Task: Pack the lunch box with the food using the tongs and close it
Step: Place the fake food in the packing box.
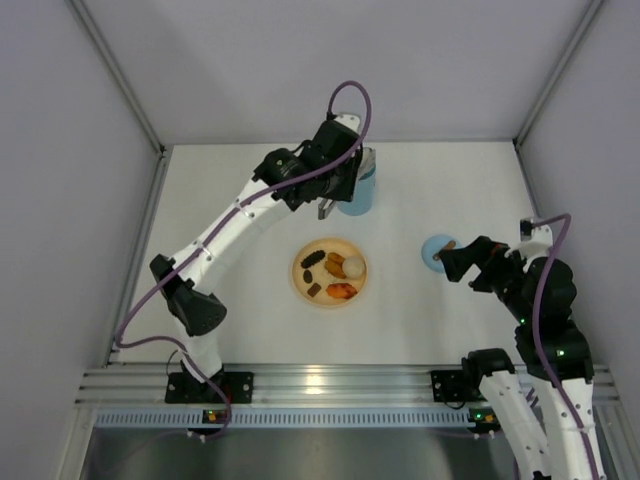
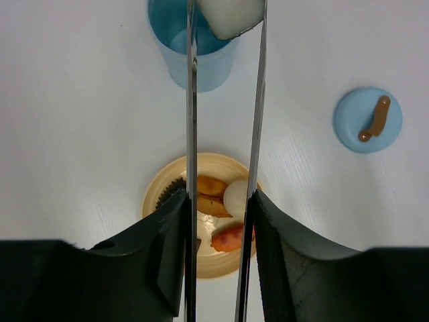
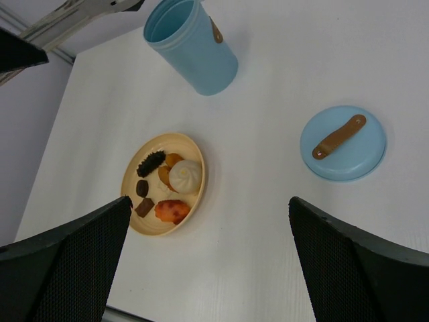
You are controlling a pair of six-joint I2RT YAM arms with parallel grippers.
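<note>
My left end effector (image 2: 218, 225) is pressed on the tongs (image 2: 191, 114), whose tips pinch a white piece of food (image 2: 231, 15) over the lunch box (image 2: 201, 70). I think I should center it and lower it before releasing. The lunch box stands under the tips, beyond the plate (image 3: 131, 201). My right end effector (image 3: 211, 235) is spread.

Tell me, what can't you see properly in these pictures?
- Inside the lunch box: in the left wrist view the tongs, the white piece and the top edge hide it. In the top view the left arm partly covers it.
- The white piece: cut off by the top edge in the left wrist view.
- The food on the plate: too small to name in the top view.
</note>
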